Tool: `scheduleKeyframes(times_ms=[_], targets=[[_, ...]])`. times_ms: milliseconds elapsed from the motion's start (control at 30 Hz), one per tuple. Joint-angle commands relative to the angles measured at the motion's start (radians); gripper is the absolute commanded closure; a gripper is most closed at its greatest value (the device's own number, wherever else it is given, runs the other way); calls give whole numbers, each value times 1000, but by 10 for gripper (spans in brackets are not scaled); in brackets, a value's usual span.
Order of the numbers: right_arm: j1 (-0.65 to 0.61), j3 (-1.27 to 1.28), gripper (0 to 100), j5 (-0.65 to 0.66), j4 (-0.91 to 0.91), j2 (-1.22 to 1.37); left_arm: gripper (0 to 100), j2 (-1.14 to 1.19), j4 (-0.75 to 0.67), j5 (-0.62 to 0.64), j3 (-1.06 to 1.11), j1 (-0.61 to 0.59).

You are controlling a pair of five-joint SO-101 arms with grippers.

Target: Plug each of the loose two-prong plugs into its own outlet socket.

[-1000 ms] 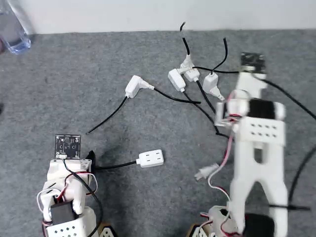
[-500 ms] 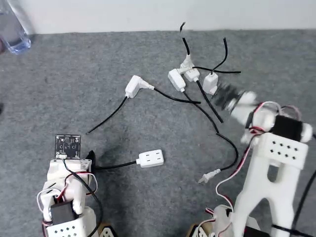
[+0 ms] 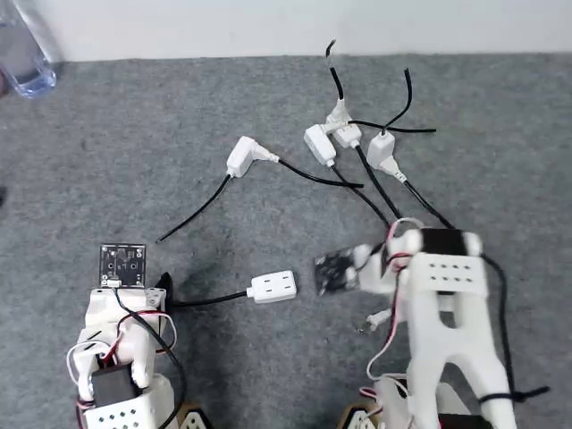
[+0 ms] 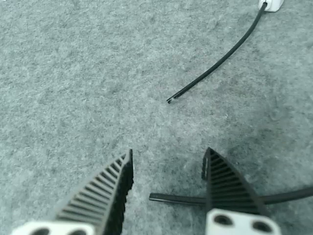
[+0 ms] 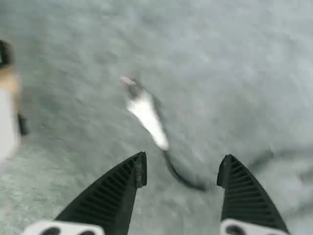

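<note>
in the right wrist view, right gripper gapes before a loose plug.

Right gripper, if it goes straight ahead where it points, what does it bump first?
Probably the white plug on the carpet, ahead of the right gripper, whose fingers are open; depth is hard to judge.

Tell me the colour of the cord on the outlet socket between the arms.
Black cord; the high view shows it best.
</note>
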Motion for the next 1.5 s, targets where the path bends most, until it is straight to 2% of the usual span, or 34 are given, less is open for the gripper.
scheduleKeyframes(times_ms=[0,167,833,900,1067,1267,1467], targets=[[-61,31,768,61,54,-15,784,-12,-14,-6,-5,-3],[-59,100,768,129,13,-13,784,-12,-14,-6,-5,-2],[-61,218,769,124,-162,-13,783,-12,-14,-6,-5,-2],[-59,222,800,124,-171,-13,783,-12,-14,-6,-5,-2],[-59,221,969,132,-174,-13,783,-12,-14,-6,-5,-2],[-59,221,973,132,-179,-13,783,-12,-14,-6,-5,-2],[-58,247,987,124,-274,-12,783,-12,-11,-6,-5,-3]])
